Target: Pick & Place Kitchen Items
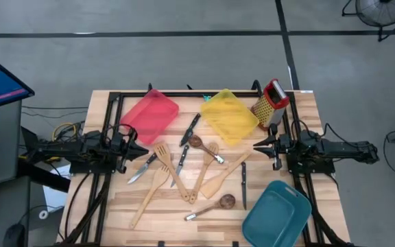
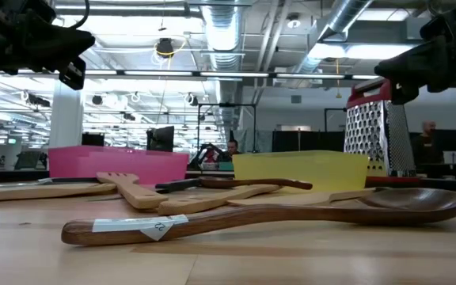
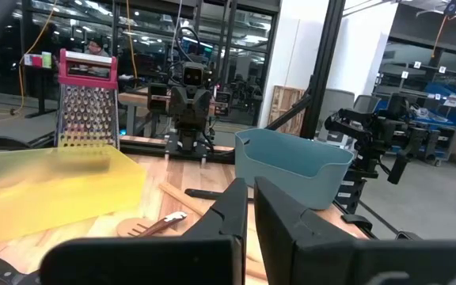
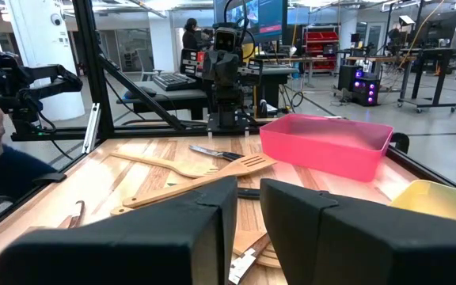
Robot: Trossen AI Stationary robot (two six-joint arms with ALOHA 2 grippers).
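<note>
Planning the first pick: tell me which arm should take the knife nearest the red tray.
Left. The knife lies just in front of the left gripper; the right gripper waits across the utensil pile.

You can't see the teal tray (image 1: pixel 277 215) whole from above: its lower corner is cut off by the frame's bottom edge. At table height, the big wooden spoon (image 2: pixel 275 214) lies in front of the other utensils, and the yellow tray (image 2: pixel 299 170) covers the box grater's (image 2: pixel 378 134) lower left. Past the left wrist, the yellow tray (image 3: pixel 54 194) is blurred.
</note>
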